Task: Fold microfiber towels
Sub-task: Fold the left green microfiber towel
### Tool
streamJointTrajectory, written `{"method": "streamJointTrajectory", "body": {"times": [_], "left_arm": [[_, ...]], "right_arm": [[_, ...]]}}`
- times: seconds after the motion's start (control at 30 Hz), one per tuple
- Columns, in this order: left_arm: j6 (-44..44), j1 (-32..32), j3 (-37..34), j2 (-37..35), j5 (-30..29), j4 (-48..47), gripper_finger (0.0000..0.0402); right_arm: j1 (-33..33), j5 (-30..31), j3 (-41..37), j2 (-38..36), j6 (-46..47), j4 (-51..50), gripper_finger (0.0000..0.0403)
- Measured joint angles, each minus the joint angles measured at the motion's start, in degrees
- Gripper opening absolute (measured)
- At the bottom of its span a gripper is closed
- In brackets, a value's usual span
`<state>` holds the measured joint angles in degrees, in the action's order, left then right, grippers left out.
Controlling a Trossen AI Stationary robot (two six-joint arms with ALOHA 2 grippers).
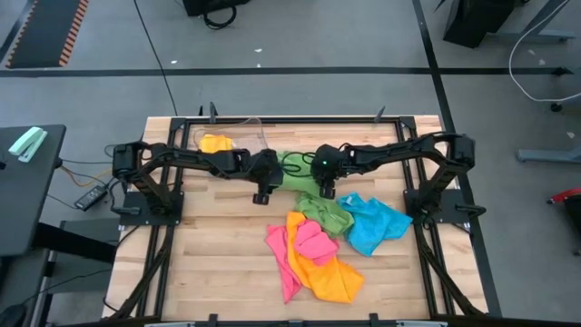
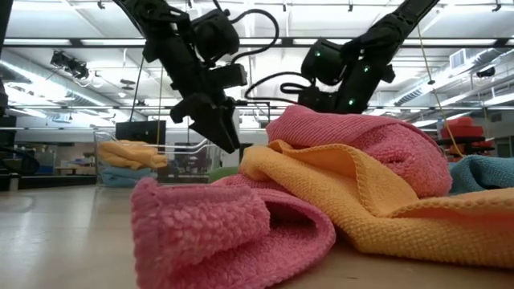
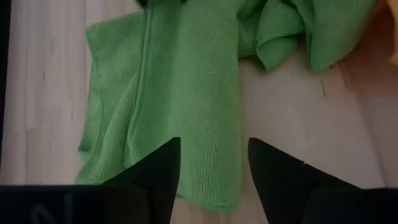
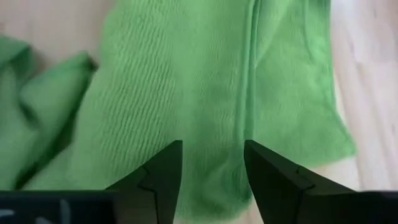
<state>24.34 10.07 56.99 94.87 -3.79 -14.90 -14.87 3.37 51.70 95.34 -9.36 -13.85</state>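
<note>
A green towel [image 1: 295, 179] lies flat on the wooden table [image 1: 209, 263] between my two grippers, and a second, darker green towel lies crumpled against the other towels. My left gripper [image 3: 213, 142] stands open over the towel's left end, with the green cloth [image 3: 186, 93] below its fingers. In the low view this gripper [image 2: 218, 128] hangs clear of the table. My right gripper [image 4: 211, 144] stands open over the right end [image 4: 205, 81]. In front lie a blue towel [image 1: 374, 224], an orange towel [image 1: 327, 272] and a pink towel [image 1: 283, 254]. A second, folded pink towel [image 1: 315, 242] lies on the orange one.
A clear plastic bin [image 1: 238, 134] with a yellow-orange cloth [image 1: 216, 143] in it stands at the far left of the table. Bare wood shows at the near left [image 1: 209, 263] and the near right [image 1: 408, 272]. Black frame rails [image 1: 300, 120] border the table.
</note>
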Motion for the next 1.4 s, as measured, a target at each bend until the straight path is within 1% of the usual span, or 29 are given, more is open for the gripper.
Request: {"method": "streamJointTrajectory", "body": {"times": [0.1,0.2,0.27,0.33,0.43,0.5,0.57,0.67,0.77,0.83,0.93,1.07,1.23,1.4], "left_arm": [[-0.3,0.1,0.0,0.6,0.0,0.4,0.0204],[0.8,0.8,-0.3,1.9,0.0,1.3,0.0205],[1.9,1.5,-0.2,2.8,1.2,3.0,0.0202],[2.1,2.0,-0.1,4.3,2.9,5.0,0.0198],[1.6,2.7,-0.2,6.1,5.3,4.3,0.0193],[0.6,2.6,-0.3,6.8,7.0,1.8,0.0193],[0.3,2.5,-0.2,7.5,7.9,1.4,0.0192],[-0.3,1.5,-0.3,8.6,8.0,1.2,0.0192],[-1.7,-0.2,-0.3,9.2,7.8,1.3,0.0188],[-2.7,-1.7,-0.2,9.2,7.0,2.3,0.0179],[-4.8,-3.5,-0.2,9.2,4.9,2.3,0.016],[-6.7,-4.7,-0.2,9.1,4.5,0.7,0.0135],[-8.5,-5.5,-0.2,8.6,4.5,0.6,0.0115],[-7.1,-6.6,-0.2,8.6,4.3,1.4,0.0111]], "right_arm": [[0.0,2.6,0.1,0.0,-0.5,-0.8,0.0176],[-0.2,2.8,0.4,-1.4,-0.3,0.3,0.0174],[0.1,2.8,0.4,-2.1,-0.3,0.5,0.0174],[0.1,2.0,0.4,-2.2,0.0,0.4,0.0174],[0.3,-0.3,0.4,-2.2,0.0,0.2,0.0174],[0.6,-0.7,0.4,-2.2,0.0,-0.2,0.0174],[0.8,-0.7,0.4,-2.2,0.1,-0.2,0.0174],[1.6,-1.1,0.6,-2.2,0.0,0.4,0.0174],[3.8,-1.2,0.7,-2.2,-0.2,2.8,0.0174],[5.4,-1.3,0.7,-2.2,-0.3,5.4,0.0174],[7.8,-1.4,-0.1,-2.0,-0.9,12.6,0.0174],[9.4,-1.3,-1.8,-1.4,-0.9,18.4,0.0174],[8.5,-1.5,-4.8,-1.1,0.3,19.3,0.0174],[6.4,-3.3,-9.5,-1.0,3.3,21.8,0.0174]]}}
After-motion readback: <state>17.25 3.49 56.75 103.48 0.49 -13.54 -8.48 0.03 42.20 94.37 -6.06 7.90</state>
